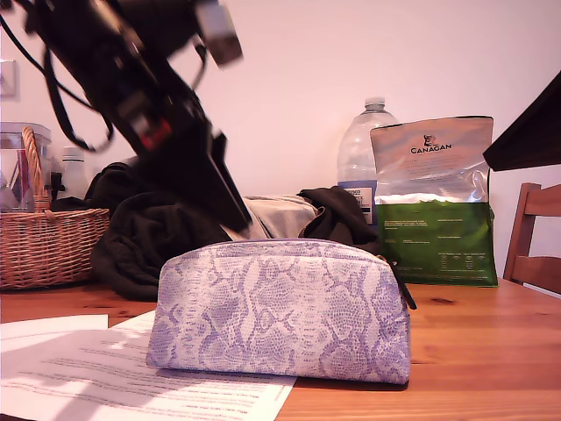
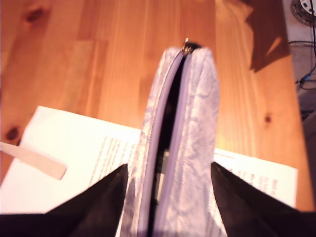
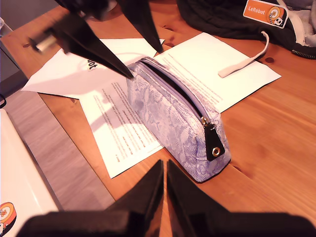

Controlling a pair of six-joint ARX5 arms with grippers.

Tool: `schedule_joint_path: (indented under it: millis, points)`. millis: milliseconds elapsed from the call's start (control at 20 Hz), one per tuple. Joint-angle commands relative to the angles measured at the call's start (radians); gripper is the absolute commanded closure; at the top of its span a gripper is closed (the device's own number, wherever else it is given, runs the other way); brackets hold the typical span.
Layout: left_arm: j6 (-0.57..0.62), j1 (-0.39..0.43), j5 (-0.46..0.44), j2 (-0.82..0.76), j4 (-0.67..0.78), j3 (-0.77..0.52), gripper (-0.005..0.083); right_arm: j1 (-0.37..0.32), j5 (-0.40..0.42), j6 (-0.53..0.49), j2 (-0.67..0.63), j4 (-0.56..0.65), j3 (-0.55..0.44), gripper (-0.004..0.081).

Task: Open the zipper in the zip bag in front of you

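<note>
At the exterior view's centre, on the wooden table (image 1: 491,351), your soft lilac snakeskin-print zip bag (image 1: 280,311) sits between my first gripper's (image 2: 170,197) spread jaws; my second gripper (image 3: 164,185), pressed together, hangs near the small dark pull tab (image 3: 214,143), your best hold since the fabric will likely buckle.

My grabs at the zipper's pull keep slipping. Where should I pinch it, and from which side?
Probably pinch the dark pull tab. It hangs flat down the end of the zip bag that faces my second gripper, so approach from that end, one finger at each tab edge.
</note>
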Motion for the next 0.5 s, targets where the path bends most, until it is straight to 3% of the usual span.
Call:
schedule_joint_path:
  millis: [0, 200, 300, 450]
  points:
    - [0.006, -0.003, 0.002, 0.033, 0.016, -0.005, 0.0291, 0.003, -0.001, -0.004, 0.013, 0.009, -0.008, 0.0783]
    - [0.023, -0.003, 0.0, 0.087, 0.037, -0.005, 0.0291, 0.003, 0.004, -0.004, 0.079, 0.017, -0.008, 0.0763]
    - [0.023, -0.003, -0.014, 0.112, 0.036, -0.005, 0.0294, 0.003, 0.013, 0.009, 0.137, 0.04, -0.009, 0.0648]
    - [0.023, -0.003, -0.013, 0.12, 0.036, -0.005, 0.0342, -0.011, 0.041, 0.243, 0.245, 0.082, -0.008, 0.0641]
